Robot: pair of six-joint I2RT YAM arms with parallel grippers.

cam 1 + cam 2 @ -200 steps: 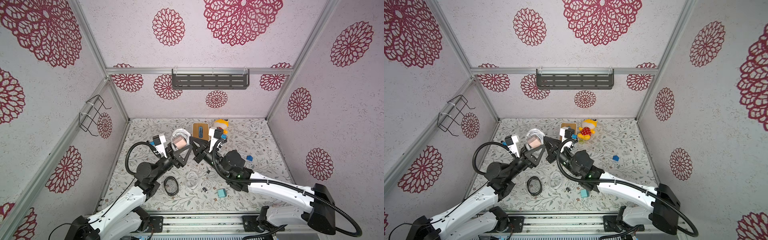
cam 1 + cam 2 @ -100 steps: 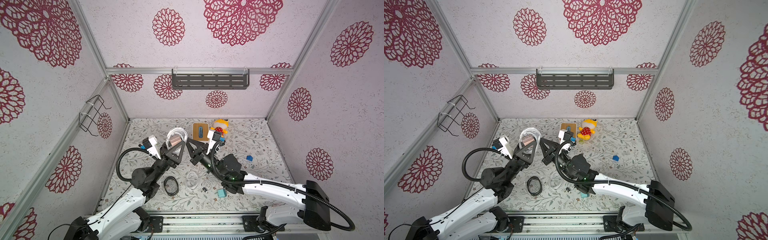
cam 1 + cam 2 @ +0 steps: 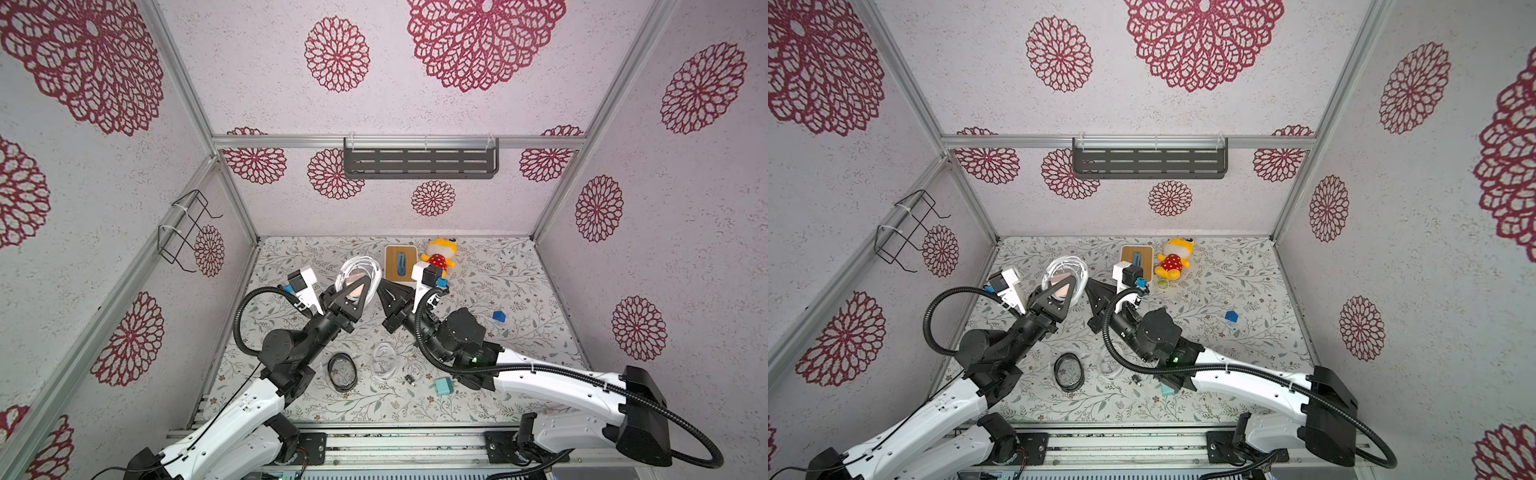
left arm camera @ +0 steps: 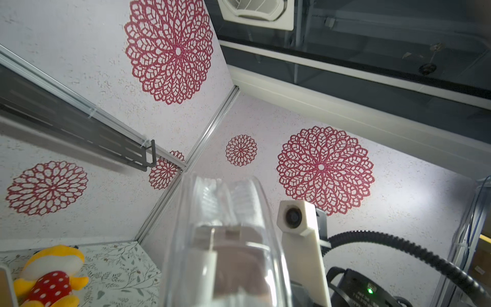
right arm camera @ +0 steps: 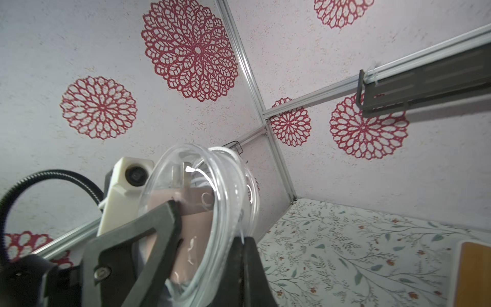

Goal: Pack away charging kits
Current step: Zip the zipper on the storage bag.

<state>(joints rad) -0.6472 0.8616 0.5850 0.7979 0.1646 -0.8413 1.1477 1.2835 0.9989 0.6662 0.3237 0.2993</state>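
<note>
A clear round case (image 3: 365,266) is held up above the table between both arms, with a pale pink plug adapter (image 5: 196,228) and a white cable inside. My left gripper (image 3: 358,283) is shut across the case's flat faces, and the case (image 4: 225,239) fills the lower middle of the left wrist view. My right gripper (image 5: 243,239) is shut on the case's thin rim. In both top views a teal adapter (image 3: 443,387) lies on the table near the front. A loose coil of white cable (image 3: 384,360) lies beside it.
A black ring (image 3: 342,372) lies front left. A white box with a wooden lid (image 3: 400,264) and a yellow plush toy (image 3: 439,257) stand at the back. A small blue block (image 3: 499,316) lies to the right. A grey shelf (image 3: 419,164) hangs on the back wall.
My left gripper's jaws have closed from wide open onto the clear case. The right gripper has stayed shut on the rim, and the case has barely shifted.
</note>
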